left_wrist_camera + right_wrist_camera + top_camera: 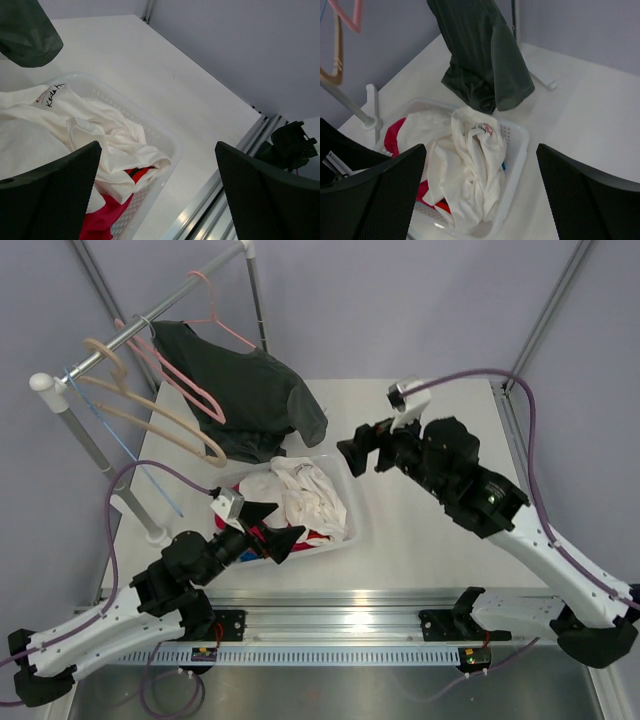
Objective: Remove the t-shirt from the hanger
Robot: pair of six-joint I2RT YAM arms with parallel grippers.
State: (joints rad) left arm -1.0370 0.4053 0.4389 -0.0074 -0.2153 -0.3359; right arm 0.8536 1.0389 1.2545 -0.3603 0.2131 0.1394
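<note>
The dark grey t-shirt [245, 400] hangs from the thin salmon-pink hanger [228, 328] on the rack at the back left, its hem draping onto the table behind the basket. It also shows in the right wrist view [480, 55], and one sleeve shows in the left wrist view [25, 35]. My left gripper [278, 525] is open and empty over the basket's near side [157, 195]. My right gripper [358, 445] is open and empty, to the right of the shirt and above the basket's right end [480, 195].
A white plastic basket [352, 530] with white and red clothes [305, 500] stands mid-table below the shirt. A thicker pink hanger [175, 380] and a beige hanger [150, 420] hang on the rack rail [110, 345]. The rack's post [95, 455] stands at the left.
</note>
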